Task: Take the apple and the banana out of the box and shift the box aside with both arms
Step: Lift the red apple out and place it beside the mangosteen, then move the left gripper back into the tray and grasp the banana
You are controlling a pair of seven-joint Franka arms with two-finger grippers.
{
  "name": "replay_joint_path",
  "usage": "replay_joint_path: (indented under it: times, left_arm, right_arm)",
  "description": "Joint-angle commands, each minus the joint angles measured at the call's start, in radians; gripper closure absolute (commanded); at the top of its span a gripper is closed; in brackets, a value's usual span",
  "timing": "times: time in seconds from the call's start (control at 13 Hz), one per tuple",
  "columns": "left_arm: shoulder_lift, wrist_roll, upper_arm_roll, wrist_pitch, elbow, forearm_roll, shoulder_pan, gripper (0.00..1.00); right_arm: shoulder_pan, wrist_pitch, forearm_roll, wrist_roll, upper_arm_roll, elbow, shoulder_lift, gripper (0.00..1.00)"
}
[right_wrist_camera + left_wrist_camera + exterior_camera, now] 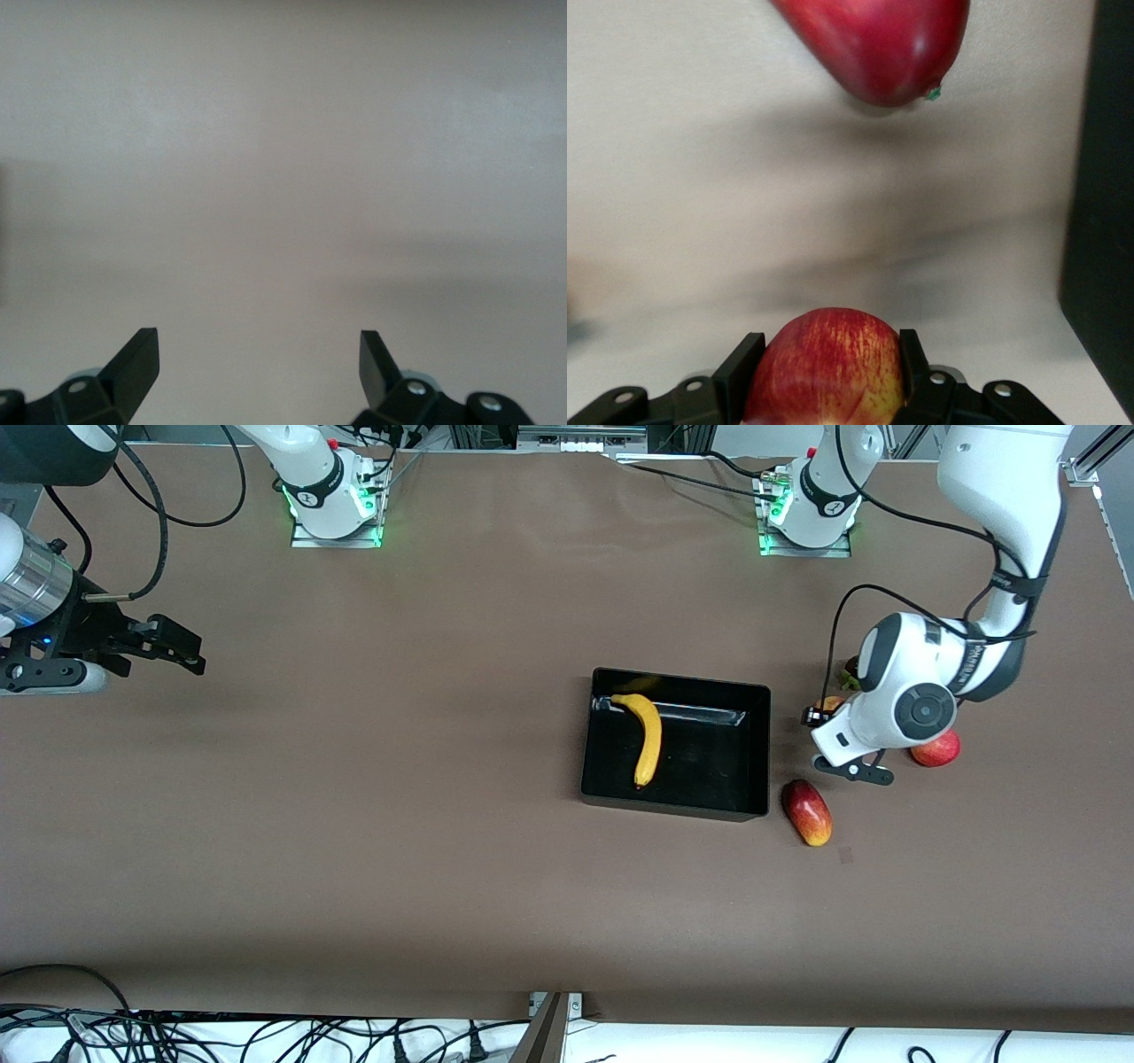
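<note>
The black box [757,726] lies mid-table with the yellow banana [649,737] inside it. My left gripper [826,710] is low beside the box, toward the left arm's end of the table, mostly hidden under its own wrist. In the left wrist view the left gripper [824,354] is shut on a small red apple with yellow patches [824,376], a finger against each side; the box wall [1107,221] shows beside it. My right gripper [182,648] waits open and empty over bare table at the right arm's end; it also shows in the right wrist view [257,350].
A long red-and-yellow fruit [807,812] lies by the box corner nearest the front camera and also shows in the left wrist view [877,44]. A second red apple [937,749] sits partly under the left arm. A small dark fruit [850,675] lies by the left wrist.
</note>
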Motion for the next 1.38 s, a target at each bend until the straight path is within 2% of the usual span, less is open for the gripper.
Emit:
replay_joint_path:
  times: [0.0,0.08,0.15,0.38,0.46,0.62,0.77,1.0,1.15,1.31]
  left_arm:
    - [-0.001,0.016,-0.010,0.113,-0.063,0.020,0.011,0.66]
    - [-0.007,0.022,-0.010,0.109,-0.063,0.021,0.011,0.24]
    - [-0.012,0.042,-0.010,0.107,-0.060,0.020,0.012,0.00]
    - [-0.061,0.039,-0.013,0.002,-0.013,0.015,0.012,0.00]
    - [-0.081,0.031,-0.018,-0.078,0.044,0.006,0.006,0.00]
    - [-0.079,0.047,-0.034,-0.259,0.215,0.003,-0.005,0.00]
    - [-0.055,0.025,-0.096,-0.344,0.357,0.000,-0.011,0.00]
    - [-0.004,-0.091,-0.183,-0.350,0.446,-0.009,-0.064,0.00]
    - [0.020,-0.217,-0.185,-0.347,0.474,-0.014,-0.151,0.00]
    - [0.089,-0.327,-0.183,-0.342,0.518,-0.029,-0.234,0.00]
  right_arm:
    - [-0.009,-0.005,0.002,0.009,0.007,0.015,0.002,0.00]
    - [-0.009,-0.005,0.002,0.009,0.007,0.015,0.002,0.00]
    - [-0.009,-0.005,0.002,0.009,0.007,0.015,0.004,0.00]
    - [-0.009,-0.005,0.002,0.009,0.007,0.015,0.004,0.00]
    - [-0.009,-0.005,0.004,0.009,0.007,0.015,0.002,0.00]
    - [-0.009,-0.005,0.002,0.009,0.007,0.015,0.004,0.00]
    - [-0.009,-0.005,0.003,0.009,0.007,0.015,0.004,0.00]
    - [-0.009,-0.005,0.002,0.009,0.007,0.015,0.004,0.00]
    - [-0.009,-0.005,0.002,0.009,0.007,0.015,0.002,0.00]
    - [-0.009,-0.005,0.002,0.009,0.007,0.015,0.004,0.00]
